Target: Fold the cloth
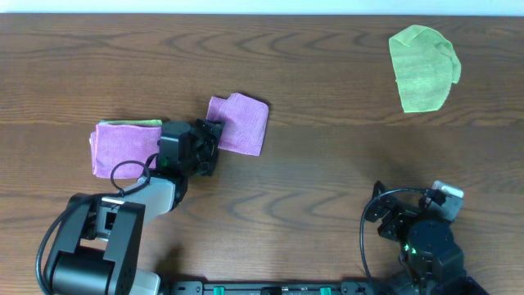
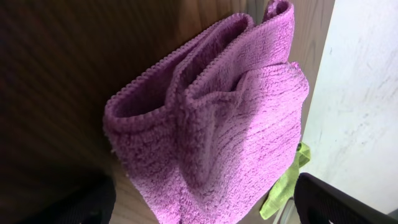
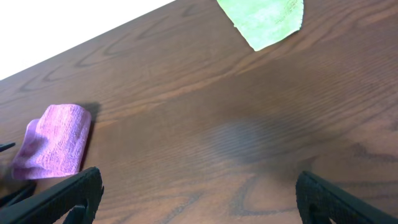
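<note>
A small folded purple cloth (image 1: 239, 123) lies left of the table's middle. My left gripper (image 1: 210, 139) is at its near-left edge. In the left wrist view the cloth (image 2: 217, 124) lies across the middle of the frame, bunched in soft folds, and the left gripper (image 2: 202, 208) is open, with its fingers wide apart on either side of the cloth's near end. The cloth also shows in the right wrist view (image 3: 53, 142). My right gripper (image 1: 391, 215) rests at the front right, and in its own view (image 3: 199, 193) it is open and empty over bare wood.
A green cloth (image 1: 424, 67) lies crumpled at the back right, and it also shows in the right wrist view (image 3: 264, 18). A folded purple cloth (image 1: 123, 149) lies at the left with a green edge (image 1: 135, 123) under it. A sliver of green (image 2: 283, 186) shows in the left wrist view.
</note>
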### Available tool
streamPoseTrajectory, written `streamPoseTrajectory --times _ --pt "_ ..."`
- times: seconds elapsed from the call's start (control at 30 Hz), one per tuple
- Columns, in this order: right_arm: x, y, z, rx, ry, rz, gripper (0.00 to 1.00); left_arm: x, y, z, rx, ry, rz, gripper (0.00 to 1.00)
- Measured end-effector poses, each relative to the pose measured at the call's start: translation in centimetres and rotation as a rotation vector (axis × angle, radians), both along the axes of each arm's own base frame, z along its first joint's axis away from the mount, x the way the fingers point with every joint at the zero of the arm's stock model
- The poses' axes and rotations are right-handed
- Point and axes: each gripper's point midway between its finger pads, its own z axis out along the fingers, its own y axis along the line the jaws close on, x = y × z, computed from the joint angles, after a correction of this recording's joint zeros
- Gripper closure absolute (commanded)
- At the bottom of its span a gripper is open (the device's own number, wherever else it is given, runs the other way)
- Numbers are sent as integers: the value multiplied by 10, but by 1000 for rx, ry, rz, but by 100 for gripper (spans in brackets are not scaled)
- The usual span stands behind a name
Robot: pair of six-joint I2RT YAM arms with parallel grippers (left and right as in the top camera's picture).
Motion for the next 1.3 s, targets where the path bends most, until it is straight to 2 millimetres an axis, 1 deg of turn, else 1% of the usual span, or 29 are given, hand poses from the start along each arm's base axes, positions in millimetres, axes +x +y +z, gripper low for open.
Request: streamPoseTrajectory --times 0.1,0.13,0.2,0.23,0.43,0.5,0.53,0.7,0.87,1.17,1.3 --pt "0 0 0 0 0 0 1 0 1 -1 12 2 -2 9" --pt "0 0 0 0 0 0 1 0 1 -1 17 3 -1 12" --pt "0 0 0 0 0 0 1 0 3 -3 38 2 2 22" --pt "0 0 0 0 0 0 1 0 5 -5 52 3 5 25" --pt "0 0 0 0 0 0 1 2 13 -9 99 1 35 31" --pt "0 0 0 0 0 0 1 3 15 -10 107 2 45 40" --pt "0 0 0 0 0 0 1 3 16 -11 114 4 48 41" --pt "0 0 0 0 0 0 1 3 20 -14 130 7 61 43" --pt "0 0 0 0 0 0 1 4 19 -15 130 5 59 44" --pt "0 0 0 0 0 0 1 6 15 -17 144 -2 59 48" --pt "0 0 0 0 0 0 1 6 16 -18 148 0 63 53"
